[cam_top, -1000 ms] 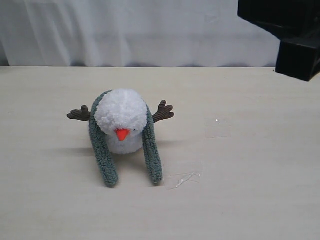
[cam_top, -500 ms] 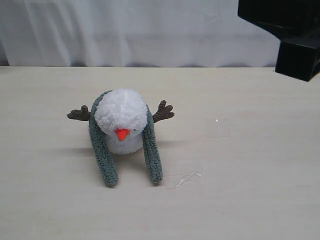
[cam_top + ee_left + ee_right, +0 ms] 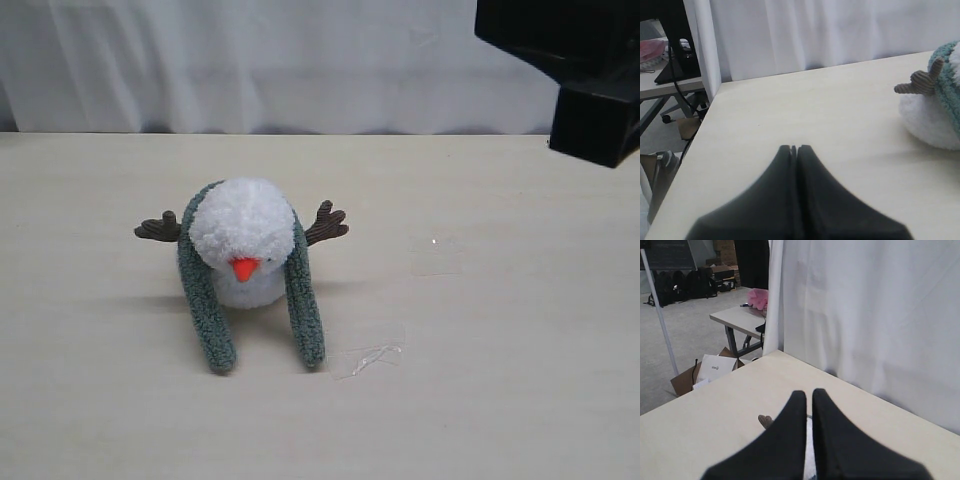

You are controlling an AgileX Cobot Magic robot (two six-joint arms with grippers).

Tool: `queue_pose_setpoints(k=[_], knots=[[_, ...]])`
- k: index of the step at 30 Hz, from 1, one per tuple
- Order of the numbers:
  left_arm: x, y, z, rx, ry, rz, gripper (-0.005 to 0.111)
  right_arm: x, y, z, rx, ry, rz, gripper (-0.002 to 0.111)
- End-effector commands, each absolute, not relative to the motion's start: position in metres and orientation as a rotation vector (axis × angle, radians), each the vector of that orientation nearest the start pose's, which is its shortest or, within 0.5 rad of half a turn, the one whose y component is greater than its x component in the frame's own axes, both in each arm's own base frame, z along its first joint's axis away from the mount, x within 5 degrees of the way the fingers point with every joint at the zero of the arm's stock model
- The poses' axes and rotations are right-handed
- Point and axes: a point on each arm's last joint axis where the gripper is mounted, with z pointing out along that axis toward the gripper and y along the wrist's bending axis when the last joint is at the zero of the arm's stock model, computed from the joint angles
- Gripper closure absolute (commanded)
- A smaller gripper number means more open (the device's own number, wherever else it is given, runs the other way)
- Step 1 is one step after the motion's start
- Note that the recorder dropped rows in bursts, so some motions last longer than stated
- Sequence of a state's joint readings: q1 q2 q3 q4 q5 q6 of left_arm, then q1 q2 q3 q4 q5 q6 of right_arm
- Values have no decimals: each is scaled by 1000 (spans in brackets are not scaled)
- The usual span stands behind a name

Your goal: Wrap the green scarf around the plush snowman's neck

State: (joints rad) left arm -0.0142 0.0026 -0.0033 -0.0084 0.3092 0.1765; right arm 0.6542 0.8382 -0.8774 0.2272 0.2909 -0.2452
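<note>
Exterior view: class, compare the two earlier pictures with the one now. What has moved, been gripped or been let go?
Nothing has visibly changed. The green scarf stays draped behind the plush snowman at its neck, with both ends hanging forward onto the table. The left pincer and the right pincer are shut, empty and clear of the toy.

Fluffy white plush snowman [image 3: 243, 235]: neck hidden behind head ball and grey-green fuzzy knit scarf [image 3: 303, 300]; eyes too small to tell. Black boxy robot part [image 3: 570, 60], upper right, cut off by frame edge.
</note>
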Motion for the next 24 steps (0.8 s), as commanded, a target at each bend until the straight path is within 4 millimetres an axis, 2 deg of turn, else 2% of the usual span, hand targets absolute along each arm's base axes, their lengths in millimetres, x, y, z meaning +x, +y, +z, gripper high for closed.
queue_pose_setpoints(k=[1, 12, 15, 18, 24], knots=[[54, -1, 186, 156, 1782, 102, 107, 125, 103, 383, -622, 1650, 530, 104], [54, -1, 186, 156, 1782, 102, 107, 79, 69, 308, -618, 1700, 550, 104], [54, -1, 186, 156, 1782, 102, 107, 66, 59, 277, -626, 1708, 540, 104], [54, -1, 186, 156, 1782, 102, 107, 60, 50, 258, -614, 1605, 483, 104], [54, -1, 186, 156, 1782, 102, 107, 55, 39, 239, -512, 1355, 430, 104]])
